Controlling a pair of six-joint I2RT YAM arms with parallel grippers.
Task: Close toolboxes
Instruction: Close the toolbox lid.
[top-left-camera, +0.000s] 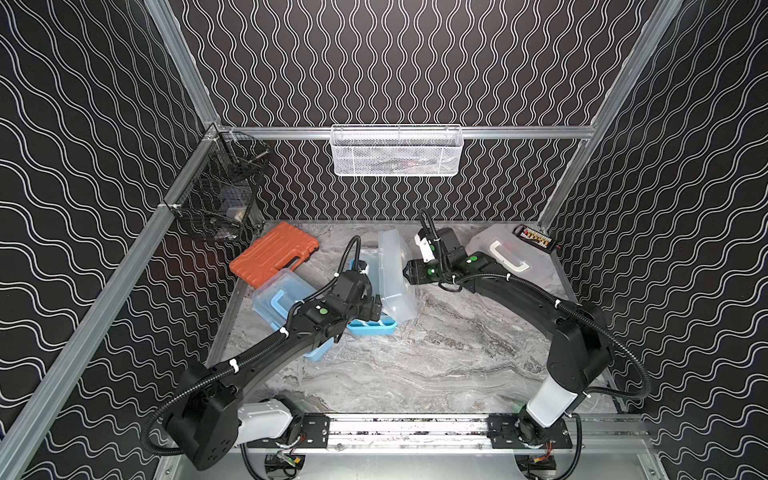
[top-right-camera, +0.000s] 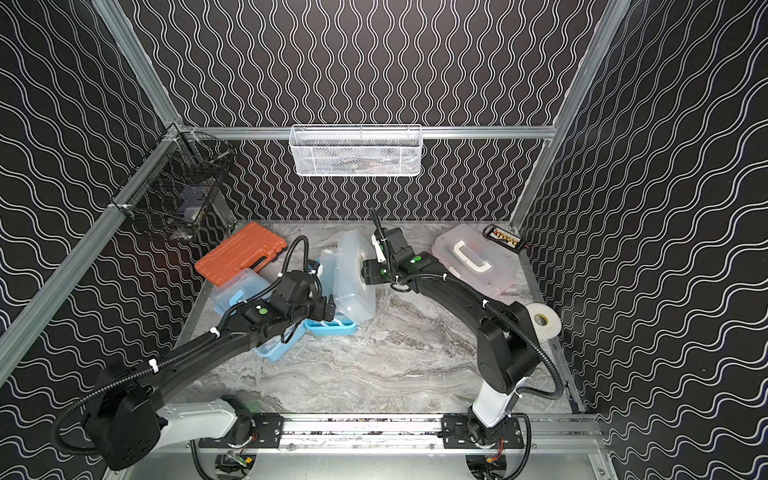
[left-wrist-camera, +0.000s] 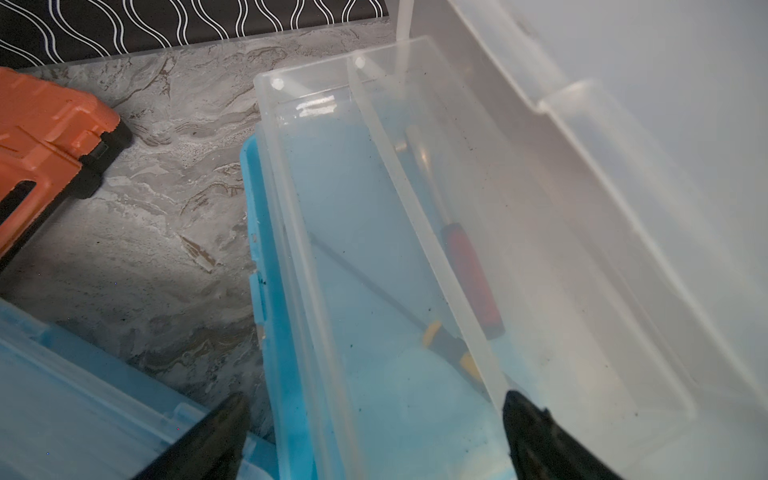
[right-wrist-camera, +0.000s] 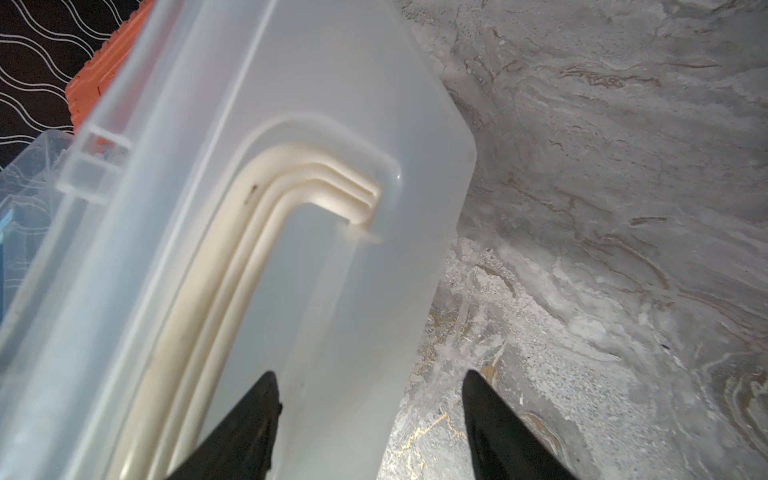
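Observation:
The middle toolbox stands open: its light blue base (top-left-camera: 370, 330) lies on the table and its clear lid (top-left-camera: 395, 270) is raised nearly upright. My left gripper (left-wrist-camera: 376, 411) is open above the base's near end, straddling the clear inner tray (left-wrist-camera: 374, 249), under which a red-handled screwdriver (left-wrist-camera: 469, 274) lies. My right gripper (right-wrist-camera: 370, 386) is open at the lid's outer face (right-wrist-camera: 291, 124), next to its white handle (right-wrist-camera: 232, 249); the lid's edge runs between the fingers. A shut blue toolbox (top-left-camera: 274, 297) sits to the left, under my left arm. A shut pink toolbox (top-left-camera: 511, 253) is at the back right.
A ribbed orange case (top-left-camera: 272, 253) lies at the back left, touching the shut blue toolbox. A black bit holder (top-left-camera: 536, 239) sits in the back right corner and a tape roll (top-right-camera: 542, 322) by the right wall. A white basket (top-left-camera: 397, 151) and a black basket (top-left-camera: 220, 187) hang on the walls.

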